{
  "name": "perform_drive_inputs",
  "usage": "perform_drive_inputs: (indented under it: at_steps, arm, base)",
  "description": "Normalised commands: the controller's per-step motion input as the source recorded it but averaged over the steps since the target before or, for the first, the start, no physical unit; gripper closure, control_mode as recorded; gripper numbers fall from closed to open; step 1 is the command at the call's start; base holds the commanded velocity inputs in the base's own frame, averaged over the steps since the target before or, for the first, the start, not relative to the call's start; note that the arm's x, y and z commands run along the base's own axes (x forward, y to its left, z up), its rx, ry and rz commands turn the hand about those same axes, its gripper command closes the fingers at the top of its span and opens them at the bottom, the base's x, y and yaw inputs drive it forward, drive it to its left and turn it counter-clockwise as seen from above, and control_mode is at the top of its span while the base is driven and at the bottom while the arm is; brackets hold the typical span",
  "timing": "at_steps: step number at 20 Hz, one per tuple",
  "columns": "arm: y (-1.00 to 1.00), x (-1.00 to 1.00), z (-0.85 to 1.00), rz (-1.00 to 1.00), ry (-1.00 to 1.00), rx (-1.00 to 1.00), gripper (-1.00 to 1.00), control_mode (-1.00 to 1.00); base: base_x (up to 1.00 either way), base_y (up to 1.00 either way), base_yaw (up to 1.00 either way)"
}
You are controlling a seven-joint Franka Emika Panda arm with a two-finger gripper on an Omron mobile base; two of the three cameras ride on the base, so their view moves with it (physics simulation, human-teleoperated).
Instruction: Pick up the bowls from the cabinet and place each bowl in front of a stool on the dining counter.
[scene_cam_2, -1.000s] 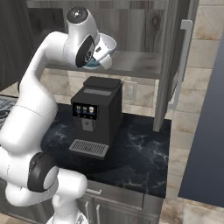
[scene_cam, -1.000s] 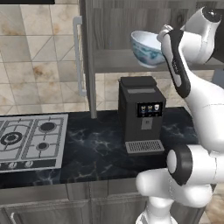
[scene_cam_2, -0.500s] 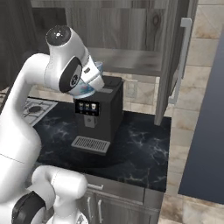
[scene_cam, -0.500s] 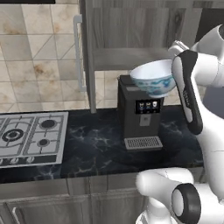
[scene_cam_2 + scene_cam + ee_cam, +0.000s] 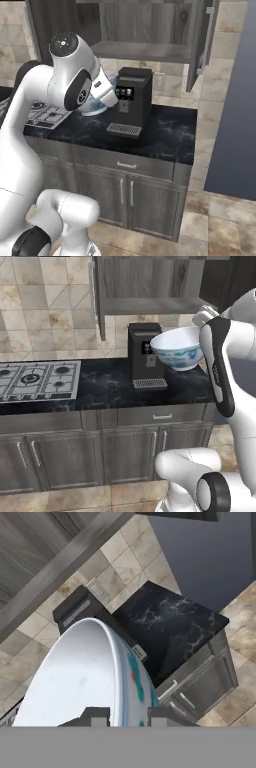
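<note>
Black marble worktop (image 5: 100, 383) is seen running beneath an open dark wood-grain wall cabinet (image 5: 150, 286), whose grey shelf (image 5: 150, 306) lies bare where it can be seen. The deep white bowl with blue floral pattern (image 5: 178, 348) is held clear of the shelf, at about 3 o'clock from the black coffee machine (image 5: 145, 356) in the left base view, roughly level with the machine's top. In the hand view the gripper (image 5: 129, 716) is seen narrowed onto the bowl's rim, one finger inside and one outside, with the bowl only slightly tilted.

The step in hand is judged to be the carry toward the dining counter. The grip should be kept firm, since only the rim is pinched, and the bowl would best be levelled before it is set down. The swing should be kept clear of the coffee machine, which stands just beside the bowl, and of the open cabinet door (image 5: 202, 45).

A gas hob (image 5: 37, 378) is set at 9 o'clock from the machine, well apart. Grey base cupboards (image 5: 125, 446) stand below.
</note>
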Motion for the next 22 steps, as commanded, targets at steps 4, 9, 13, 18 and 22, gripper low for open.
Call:
perform_drive_inputs:
  at_steps: [4,9,13,18,22]
  arm:
    - [0.0,0.0,0.0,0.0,0.0,0.0,1.0,1.0]
    - [0.0,0.0,0.0,0.0,0.0,0.0,1.0,1.0]
    - [0.0,0.0,0.0,0.0,0.0,0.0,1.0,1.0]
    - [0.0,0.0,0.0,0.0,0.0,0.0,1.0,1.0]
    - [0.0,0.0,0.0,0.0,0.0,0.0,1.0,1.0]
  base:
    - [-1.0,0.12,0.01]
    - [-0.69,0.42,0.25]
    - [-0.53,0.43,0.49]
    - [-0.84,0.3,0.51]
    - [-0.65,0.29,0.61]
